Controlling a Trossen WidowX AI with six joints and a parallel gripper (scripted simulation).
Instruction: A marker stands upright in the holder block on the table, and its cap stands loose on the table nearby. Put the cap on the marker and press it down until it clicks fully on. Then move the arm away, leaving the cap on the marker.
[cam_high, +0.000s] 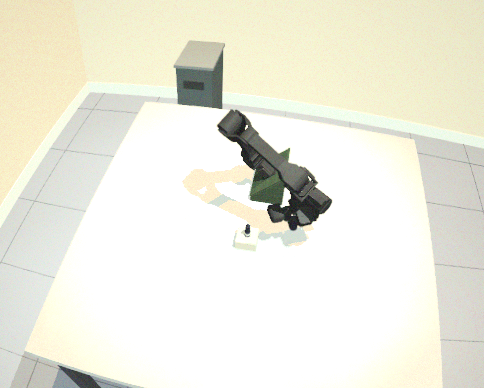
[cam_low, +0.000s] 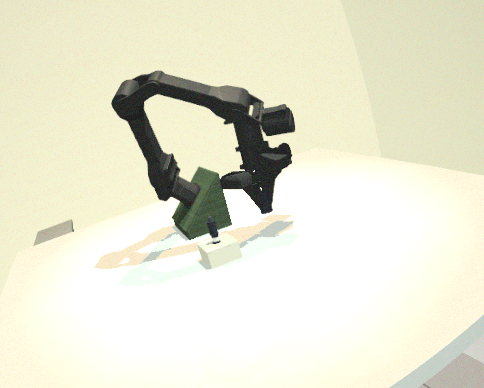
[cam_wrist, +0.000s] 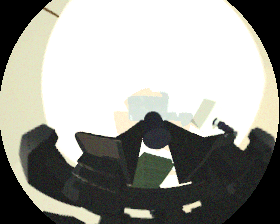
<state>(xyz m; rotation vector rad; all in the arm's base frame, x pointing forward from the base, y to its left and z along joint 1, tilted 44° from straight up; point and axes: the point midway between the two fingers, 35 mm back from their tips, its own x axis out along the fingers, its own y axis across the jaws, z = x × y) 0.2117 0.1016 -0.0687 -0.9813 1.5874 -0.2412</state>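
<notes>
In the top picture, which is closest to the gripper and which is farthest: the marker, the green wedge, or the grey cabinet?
From the gripper, shut on the cap:
1. Green wedge, just behind it, under the arm.
2. Marker, in its holder block, to the side; nearly a tie with the wedge.
3. Grey cabinet, beyond the table's far edge.

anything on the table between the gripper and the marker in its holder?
Nothing. In the top view only bare table separates the gripper, shut on the cap, from the marker in the holder block.

Dark marker (cam_low: 212, 230) upright in white holder block (cam_low: 220, 252), uncapped.

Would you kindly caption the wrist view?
Gripper shut on the cap, marker at right.
</notes>
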